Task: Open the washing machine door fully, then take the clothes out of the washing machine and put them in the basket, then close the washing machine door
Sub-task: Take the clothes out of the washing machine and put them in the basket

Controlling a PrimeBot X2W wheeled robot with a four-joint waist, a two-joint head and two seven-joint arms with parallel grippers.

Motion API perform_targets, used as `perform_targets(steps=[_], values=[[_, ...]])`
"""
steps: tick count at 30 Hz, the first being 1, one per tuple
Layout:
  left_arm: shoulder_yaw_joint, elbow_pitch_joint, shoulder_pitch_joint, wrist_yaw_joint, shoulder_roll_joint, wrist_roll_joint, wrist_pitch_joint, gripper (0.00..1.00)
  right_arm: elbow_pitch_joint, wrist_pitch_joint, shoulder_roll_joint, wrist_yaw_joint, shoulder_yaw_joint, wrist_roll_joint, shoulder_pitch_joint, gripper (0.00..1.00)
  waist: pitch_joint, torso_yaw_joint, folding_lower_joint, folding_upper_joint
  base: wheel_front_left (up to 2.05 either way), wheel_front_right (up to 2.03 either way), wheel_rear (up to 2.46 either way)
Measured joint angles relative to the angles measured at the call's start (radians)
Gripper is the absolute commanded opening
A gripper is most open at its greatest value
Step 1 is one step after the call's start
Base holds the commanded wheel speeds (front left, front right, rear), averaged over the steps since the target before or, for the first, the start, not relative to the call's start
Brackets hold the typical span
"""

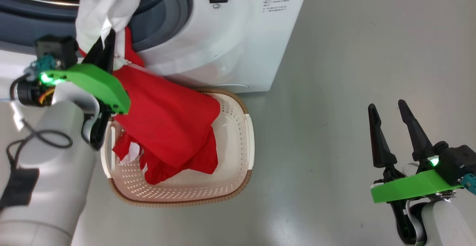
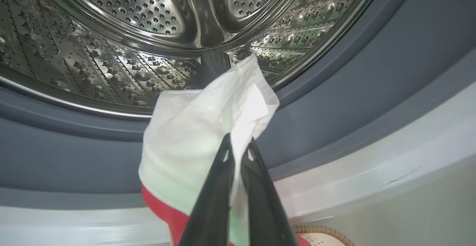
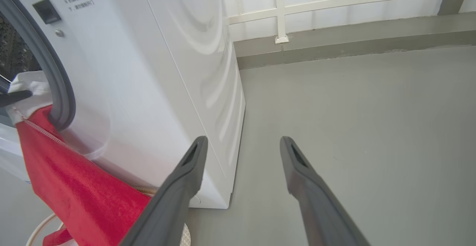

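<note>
- Jaws of the left gripper (image 2: 238,143) are clenched on the white end of the clothes (image 1: 167,119) at the washing machine (image 1: 230,34) mouth, so the red length hangs into the basket (image 1: 250,134) just below.
- The right gripper (image 1: 386,105) hangs released, well apart on the right.
- The grey door seal (image 2: 372,90) under the cloth could snag it.
</note>
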Motion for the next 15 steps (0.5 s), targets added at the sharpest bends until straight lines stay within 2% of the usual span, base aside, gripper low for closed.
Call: perform_targets(steps=[8,15], values=[[0.124,-0.249,0.221,0.036,0.014,0.004,0.0,0.0,-0.001,0.0,0.0,0.0,-0.009,0.0,0.002,1.0,-0.008,0.014,0.0,0.0,0.0,0.0,0.0],[0.161,-0.33,0.403,0.041,-0.019,0.031,0.0,0.0,-0.002,0.0,0.0,0.0,-0.011,0.0,0.003,1.0,-0.008,0.019,0.0,0.0,0.0,0.0,0.0]])
